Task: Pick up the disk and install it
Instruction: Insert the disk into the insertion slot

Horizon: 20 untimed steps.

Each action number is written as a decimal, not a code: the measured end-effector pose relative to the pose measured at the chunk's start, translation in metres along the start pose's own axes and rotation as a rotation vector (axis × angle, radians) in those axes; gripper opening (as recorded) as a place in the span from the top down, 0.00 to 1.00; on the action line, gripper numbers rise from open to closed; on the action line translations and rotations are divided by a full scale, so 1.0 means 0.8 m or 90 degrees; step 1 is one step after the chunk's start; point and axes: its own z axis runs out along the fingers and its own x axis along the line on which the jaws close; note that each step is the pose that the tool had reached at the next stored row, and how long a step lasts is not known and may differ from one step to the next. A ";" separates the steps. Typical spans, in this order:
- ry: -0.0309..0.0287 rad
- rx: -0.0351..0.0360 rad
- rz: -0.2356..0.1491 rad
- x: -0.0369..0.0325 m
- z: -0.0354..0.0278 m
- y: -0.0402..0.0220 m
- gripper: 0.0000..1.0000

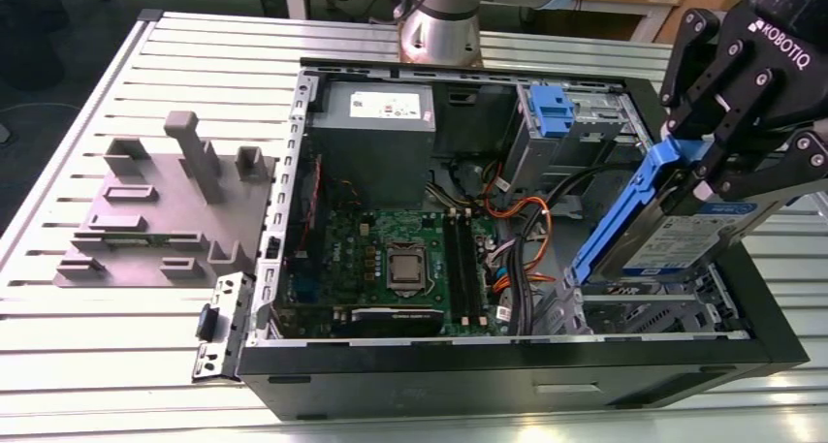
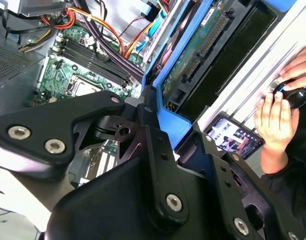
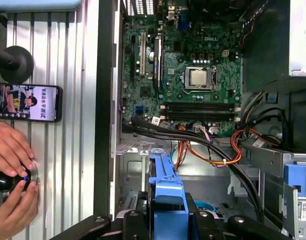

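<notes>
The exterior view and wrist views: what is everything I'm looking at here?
table: one, silver, slatted, under everything
computer case: one, black, open on the table
motherboard: one, green, inside the case
power supply: one, grey, inside the case, beside the motherboard
cables: several, orange and black, beside the motherboard
fixture plate: one, grey, exterior view's left of the case
phone: one, black, on the table
disk: one, silver with blue rails, tilted over the case
person's hands: two, on a black knob near the phone
robot arm: one, grey, base beyond the case in the exterior view
robot's hand: one, black, shut on the disk
</notes>
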 end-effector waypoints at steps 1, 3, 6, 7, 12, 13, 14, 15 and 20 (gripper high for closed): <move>0.0000 0.0000 0.000 0.0000 0.0005 -0.0005 0.64; 0.0000 0.0000 0.000 -0.0001 0.0016 -0.0013 0.64; 0.0000 0.0000 0.000 -0.0001 0.0035 -0.0022 0.64; 0.0000 0.0000 0.000 -0.0001 0.0042 -0.0024 0.64; 0.0004 0.0000 0.000 0.0003 0.0082 -0.0027 0.64; -0.0001 0.0000 0.000 0.0004 0.0095 -0.0027 0.64; -0.0003 0.0000 0.000 0.0006 0.0105 -0.0028 0.64; -0.0002 0.0000 0.000 0.0008 0.0112 -0.0028 0.64; 0.0001 0.0000 0.000 0.0017 0.0126 -0.0028 0.64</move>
